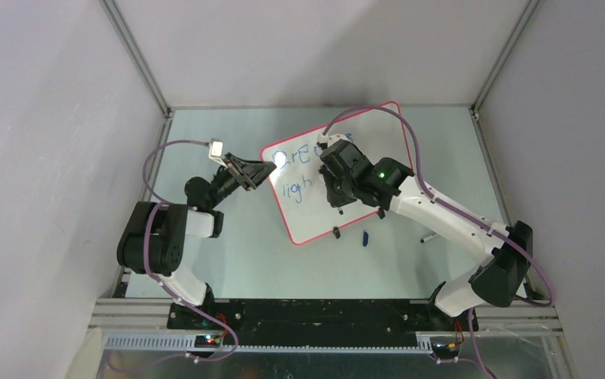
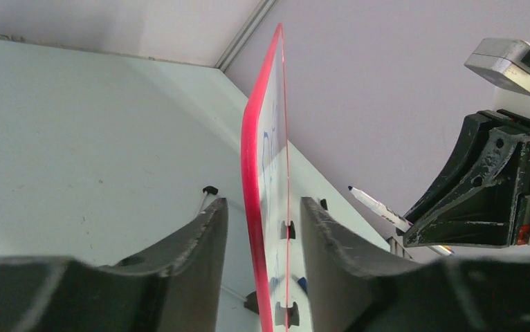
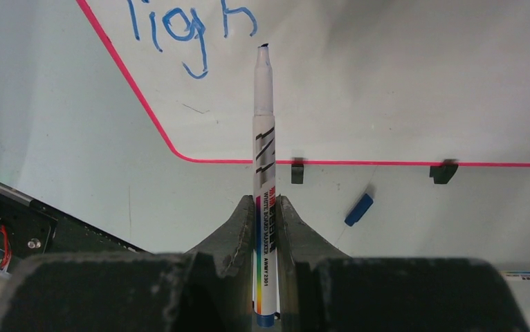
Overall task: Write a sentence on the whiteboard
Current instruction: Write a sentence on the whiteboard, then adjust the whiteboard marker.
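Overhead view: the whiteboard [image 1: 315, 219] sits on the table [image 1: 228, 260] at centre, skewed, with its long axis running from 8 o'clock to 2 o'clock.

The sentence [image 1: 299, 188] stands in 2 blue lines along that axis. The lower line reads "ligh"; the upper is partly hidden by the right arm.

The left gripper [image 1: 266, 171] is at the board's 9 o'clock edge. Its jaws are apart and straddle the red rim, with a gap on each side.

The right gripper [image 3: 267, 204] is clamped on a marker [image 3: 263, 131]. In the right wrist view the marker's long axis points to 12 o'clock, with the tip just below the "h". Whether the tip touches the board cannot be told.

A blue cap [image 3: 359, 209] lies on the table beside the board's near edge, close to 2 black feet [image 3: 297, 171].
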{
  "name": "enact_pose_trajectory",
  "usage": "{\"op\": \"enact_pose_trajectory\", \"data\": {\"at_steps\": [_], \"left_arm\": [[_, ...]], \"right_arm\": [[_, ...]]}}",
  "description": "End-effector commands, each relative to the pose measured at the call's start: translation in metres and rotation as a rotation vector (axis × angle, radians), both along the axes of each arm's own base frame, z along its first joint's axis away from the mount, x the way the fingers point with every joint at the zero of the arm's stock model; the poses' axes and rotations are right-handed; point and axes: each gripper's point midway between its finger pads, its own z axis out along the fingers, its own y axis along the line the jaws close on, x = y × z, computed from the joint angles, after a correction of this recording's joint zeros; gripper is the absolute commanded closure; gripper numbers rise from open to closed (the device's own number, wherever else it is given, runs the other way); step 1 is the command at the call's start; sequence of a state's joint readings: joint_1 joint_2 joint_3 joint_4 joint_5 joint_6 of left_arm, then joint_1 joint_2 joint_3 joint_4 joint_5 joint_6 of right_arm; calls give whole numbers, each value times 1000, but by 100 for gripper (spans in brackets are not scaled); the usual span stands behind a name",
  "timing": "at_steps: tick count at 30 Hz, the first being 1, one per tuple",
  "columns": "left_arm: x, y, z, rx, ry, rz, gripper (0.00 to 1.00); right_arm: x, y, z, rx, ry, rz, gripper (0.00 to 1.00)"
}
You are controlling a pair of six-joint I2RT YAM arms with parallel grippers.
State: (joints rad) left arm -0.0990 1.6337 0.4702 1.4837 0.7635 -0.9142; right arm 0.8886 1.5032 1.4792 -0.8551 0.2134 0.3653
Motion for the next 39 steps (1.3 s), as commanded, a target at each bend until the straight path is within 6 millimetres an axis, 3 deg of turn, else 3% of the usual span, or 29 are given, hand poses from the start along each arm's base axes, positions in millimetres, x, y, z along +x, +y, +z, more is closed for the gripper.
{"op": "enact_pose_trajectory", "data": {"at_steps": [1, 7, 12, 16, 17, 18, 19, 20, 22, 23, 24, 25, 26, 27, 28, 32, 39], "left_arm": [[-8, -2, 18, 12, -102, 0, 48], [-6, 22, 14, -3, -83, 121, 22], [-20, 50, 26, -38, -93, 245, 17], [-31, 60, 4, -35, 47, 307, 17], [-39, 62, -6, -30, 86, 319, 17], [-43, 65, -14, -28, 114, 342, 18], [-48, 66, -16, -11, 136, 352, 18], [-48, 69, -35, 27, 223, 369, 18], [-62, 67, -17, 68, 197, 380, 18], [-64, 69, -13, 79, 195, 406, 18], [-76, 65, -2, 99, 185, 402, 18], [-79, 68, 4, 99, 185, 430, 17], [-92, 63, 19, 78, 167, 415, 16], [-97, 62, 27, 57, 162, 413, 15], [-108, 56, 42, -4, 152, 382, 15], [-132, 30, 71, -168, 178, 235, 13], [-145, -23, 103, -216, 185, 103, 11]], "right_arm": [[0, -4, 14, 27, -44, -14, 100], [-3, -6, 24, 59, -79, -11, 100], [-13, -9, 38, 119, -122, 6, 100], [-26, -11, 52, 200, -159, 47, 100], [-29, -11, 63, 238, -188, 60, 100], [-34, -11, 58, 247, -178, 80, 100], [-39, -11, 70, 293, -205, 108, 100], [-43, -14, 74, 319, -228, 123, 100], [-52, -17, 80, 369, -262, 159, 100], [-55, -18, 69, 366, -254, 173, 100], [-58, -20, 80, 409, -299, 184, 100], [-61, -21, 73, 413, -296, 200, 100], [-64, -22, 85, 457, -341, 218, 100], [-68, -21, 78, 465, -338, 236, 100], [-71, -20, 89, 509, -369, 254, 100], [-79, -12, 95, 575, -396, 305, 100], [-86, 13, 104, 631, -410, 345, 100]]}}
